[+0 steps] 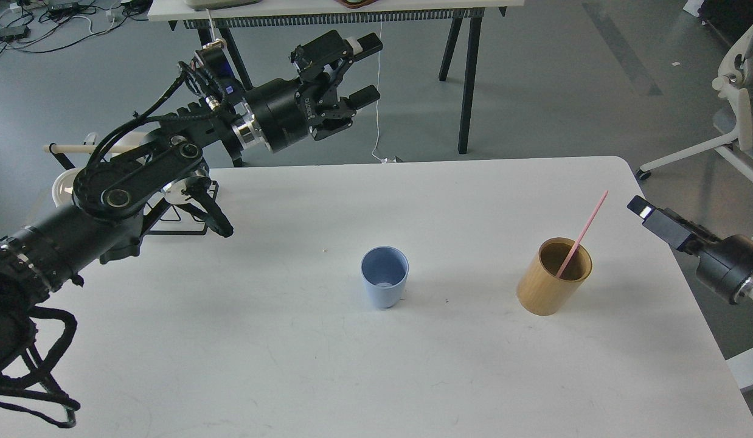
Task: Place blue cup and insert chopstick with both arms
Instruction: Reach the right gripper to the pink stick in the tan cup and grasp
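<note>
The blue cup [384,285] stands upright and empty near the middle of the white table [291,365]. The pink chopstick [581,233] leans inside a tan cylinder [553,286] to the cup's right, its upper end pointing up and right. My left gripper [364,68] is open and empty, raised high above the table's far edge, well clear of the cup. My right gripper [647,214] comes in low from the right edge, just right of the chopstick's top. It is dark and seen side-on, so its fingers cannot be told apart.
A wire rack [170,219] with a pale wooden rod [109,148] and white dishes stands at the table's far left, behind my left arm. A black-legged table [468,79] stands behind. An office chair [738,115] is off the right side.
</note>
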